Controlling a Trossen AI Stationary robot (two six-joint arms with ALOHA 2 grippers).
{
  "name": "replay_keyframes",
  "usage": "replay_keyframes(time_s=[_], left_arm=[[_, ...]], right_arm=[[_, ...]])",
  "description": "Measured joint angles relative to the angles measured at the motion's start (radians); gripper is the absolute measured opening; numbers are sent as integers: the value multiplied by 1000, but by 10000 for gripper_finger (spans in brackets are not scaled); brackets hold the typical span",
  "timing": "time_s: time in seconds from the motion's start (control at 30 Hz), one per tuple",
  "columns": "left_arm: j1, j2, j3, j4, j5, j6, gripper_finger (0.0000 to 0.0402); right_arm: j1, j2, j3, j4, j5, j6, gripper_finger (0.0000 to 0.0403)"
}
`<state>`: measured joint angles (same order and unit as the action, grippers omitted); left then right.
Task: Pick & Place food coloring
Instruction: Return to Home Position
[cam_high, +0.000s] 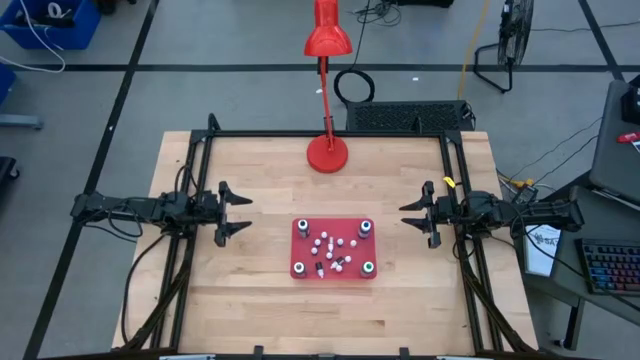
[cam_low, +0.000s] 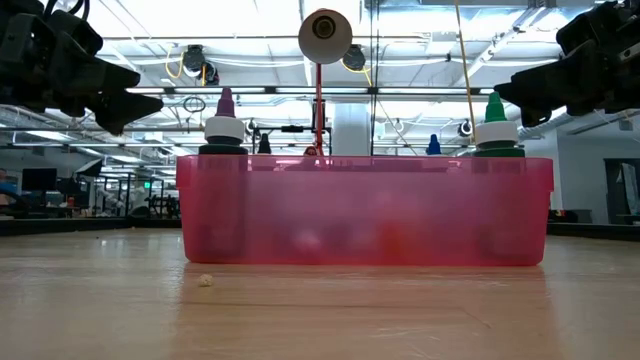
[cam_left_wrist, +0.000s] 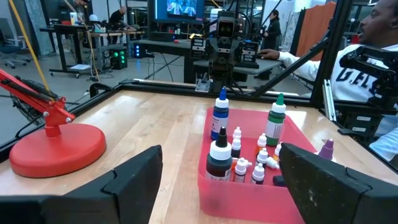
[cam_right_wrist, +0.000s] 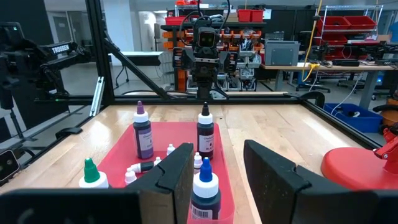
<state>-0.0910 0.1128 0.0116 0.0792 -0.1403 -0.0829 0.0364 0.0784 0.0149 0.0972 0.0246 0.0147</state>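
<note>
The food coloring stands in a shallow red see-through tray (cam_high: 298, 247) at the table's middle. Several tiny white bottles (cam_high: 332, 251) cluster in its centre, some of them lying down. Larger dark bottles with white collars stand at its corners (cam_high: 366, 228). In the left wrist view their tips are blue (cam_left_wrist: 221, 113), green (cam_left_wrist: 276, 122), purple and black (cam_left_wrist: 326, 149). My left gripper (cam_high: 246, 214) is open and empty, left of the tray and above the table. My right gripper (cam_high: 404, 215) is open and empty, right of the tray at about the same height (cam_low: 520, 95).
A red desk lamp stands with its round base (cam_high: 328, 153) on the table's far middle, its arm reaching up behind the tray. Black frame rails (cam_high: 455, 180) run along the table's sides. Bare wood lies near and beside the tray. A person (cam_left_wrist: 367, 56) sits beyond the table's right side.
</note>
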Motion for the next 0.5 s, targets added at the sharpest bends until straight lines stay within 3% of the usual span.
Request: replay_keyframes(time_s=[0.5], left_arm=[[0, 0, 0, 0, 0, 0, 315]], right_arm=[[0, 0, 0, 0, 0, 0, 130]])
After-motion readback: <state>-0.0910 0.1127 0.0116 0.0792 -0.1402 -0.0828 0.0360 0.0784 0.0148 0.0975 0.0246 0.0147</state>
